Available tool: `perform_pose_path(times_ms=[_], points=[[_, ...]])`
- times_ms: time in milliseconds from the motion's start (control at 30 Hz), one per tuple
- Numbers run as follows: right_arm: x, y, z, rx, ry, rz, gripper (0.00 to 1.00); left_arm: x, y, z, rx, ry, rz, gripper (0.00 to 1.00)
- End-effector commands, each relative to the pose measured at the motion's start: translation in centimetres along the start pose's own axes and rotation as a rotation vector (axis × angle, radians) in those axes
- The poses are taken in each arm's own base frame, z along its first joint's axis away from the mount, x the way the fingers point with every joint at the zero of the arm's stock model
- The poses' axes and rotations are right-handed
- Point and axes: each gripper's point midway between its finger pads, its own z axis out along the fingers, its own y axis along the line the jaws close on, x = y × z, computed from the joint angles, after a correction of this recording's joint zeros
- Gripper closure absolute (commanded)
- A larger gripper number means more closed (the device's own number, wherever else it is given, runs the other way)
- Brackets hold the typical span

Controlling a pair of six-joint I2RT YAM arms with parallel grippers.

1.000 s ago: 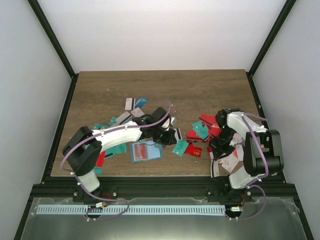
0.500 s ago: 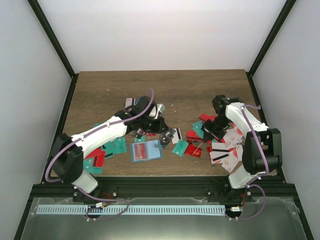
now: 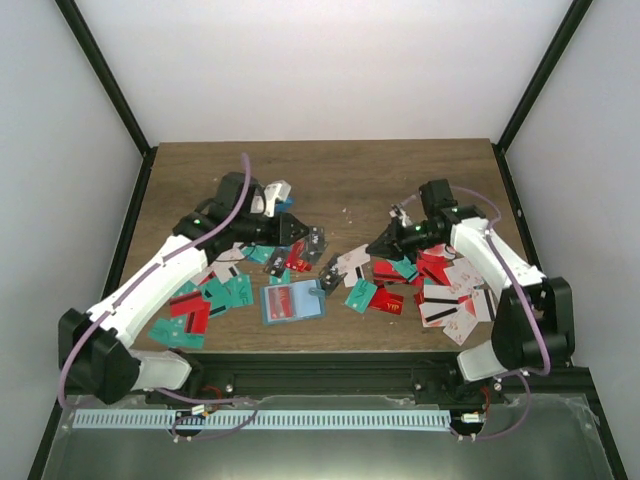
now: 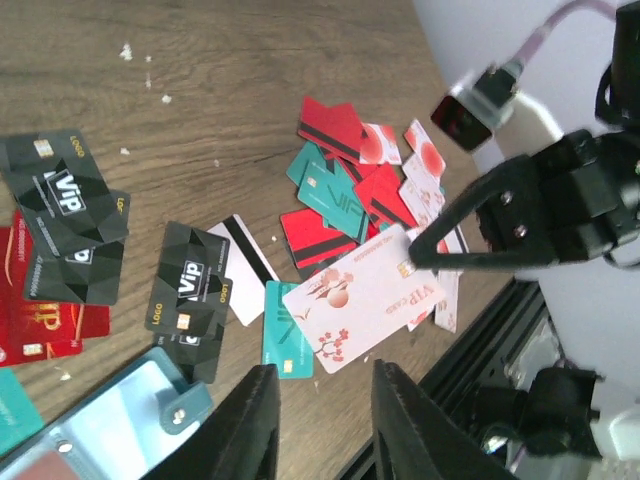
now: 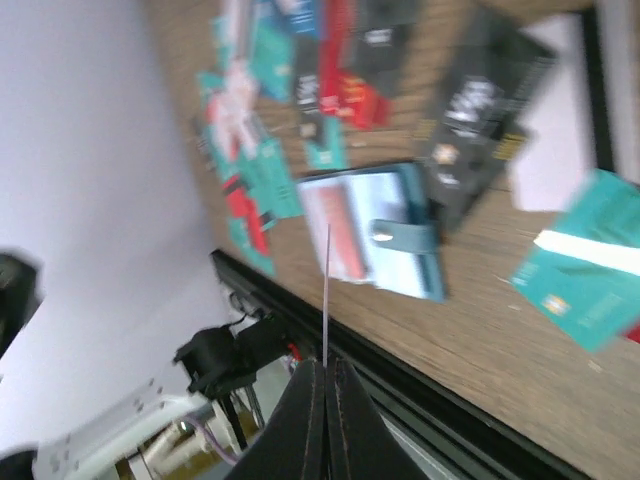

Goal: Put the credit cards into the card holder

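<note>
1. Cards: you have many thin flat plastic credit cards (image 3: 440, 272) in red, teal-green, white and black, strewn across the brown wooden table (image 3: 350, 175). One cluster lies left of centre and another lies right.
2. The dull teal-blue folding card holder (image 3: 293, 301) lies open near the table's near edge, between the two clusters. Its lighter blue inside faces up and its clasp tab is on the right side. Some red shows on its inner face in the top view.
3. Your right gripper (image 3: 385, 243) is clamped on one edge of a white card (image 4: 355, 297) with a floral print and "VIP" lettering, lifted off the table. In the right wrist view that card shows edge-on as a thin line above the holder (image 5: 375, 230).
4. Your left gripper (image 4: 320, 420) hangs just beyond the far side of the holder. Its fingers are parted and there is nothing between them.
5. The two grippers sit near each other but apart, and the white card points toward the left one.
6. Black "VIP" cards (image 4: 190, 295) lie flat just right of the holder (image 4: 110, 430).
</note>
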Motion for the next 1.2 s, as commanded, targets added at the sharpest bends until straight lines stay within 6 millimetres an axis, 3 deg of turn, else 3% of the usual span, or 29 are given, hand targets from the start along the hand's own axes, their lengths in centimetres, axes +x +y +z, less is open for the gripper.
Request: perform_pose_path(times_ms=[0, 167, 333, 433, 700, 900, 1167], points=[[1.6, 7.6, -0.7, -0.303, -0.007, -0.411, 0.99, 0.9, -1.4, -2.3, 0.088, 0.046, 0.084, 0.67], [5.0, 10.2, -0.3, -0.423, 0.065, -0.647, 0.99, 1.5, -3.6, -4.4, 0.203, 0.066, 0.158, 0.49], [9.2, 12.3, 0.2, -0.477, 0.121, -0.895, 0.99, 2.4, -7.4, -7.2, 0.370, 0.074, 0.259, 0.43], [11.5, 13.2, 0.5, -0.529, 0.143, -1.033, 0.99, 2.9, -8.6, -8.7, 0.405, 0.068, 0.308, 0.43], [14.2, 14.4, -2.0, -0.609, 0.059, -1.361, 0.99, 5.5, -9.1, -10.8, 0.417, 0.115, 0.357, 0.45], [15.2, 14.9, -2.2, -0.642, 0.090, -1.424, 0.99, 6.5, -9.9, -12.1, 0.437, 0.091, 0.386, 0.45], [16.4, 15.6, -2.0, -0.677, 0.143, -1.454, 0.99, 7.8, -9.6, -10.9, 0.409, 0.118, 0.421, 0.48]])
